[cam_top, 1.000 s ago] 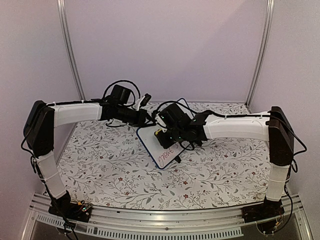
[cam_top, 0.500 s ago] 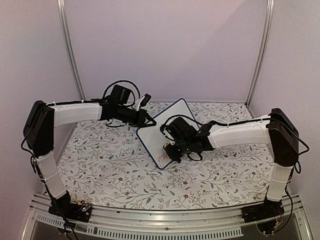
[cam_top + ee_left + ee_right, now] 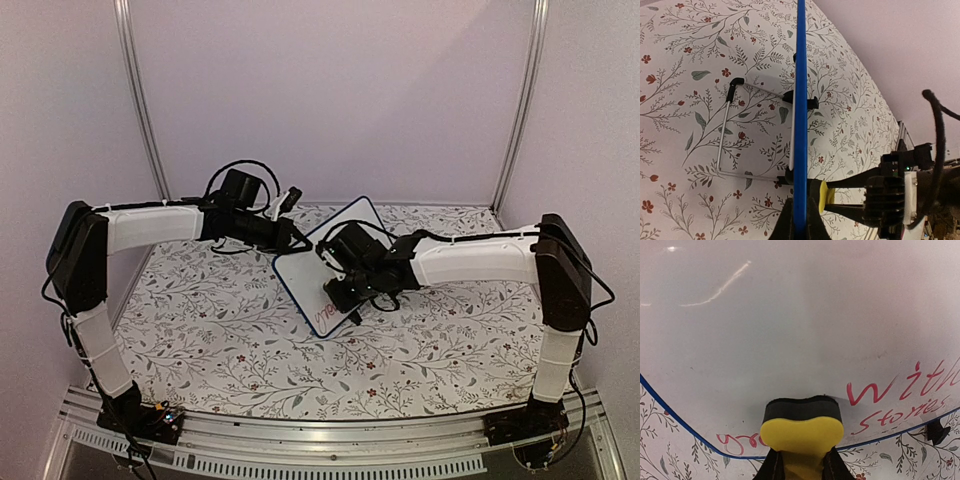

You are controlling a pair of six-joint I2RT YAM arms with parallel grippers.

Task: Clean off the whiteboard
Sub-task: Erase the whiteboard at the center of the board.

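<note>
Yellow sponge eraser sits clenched in the right jaws, its black pad against the whiteboard at 6 o'clock in the wrist view. Red writing runs along the lower edge from 7 to 4 o'clock. The left jaws grip the board's blue rim. The board stands tilted on the floral counter, just toward 12 o'clock from centre.
</note>
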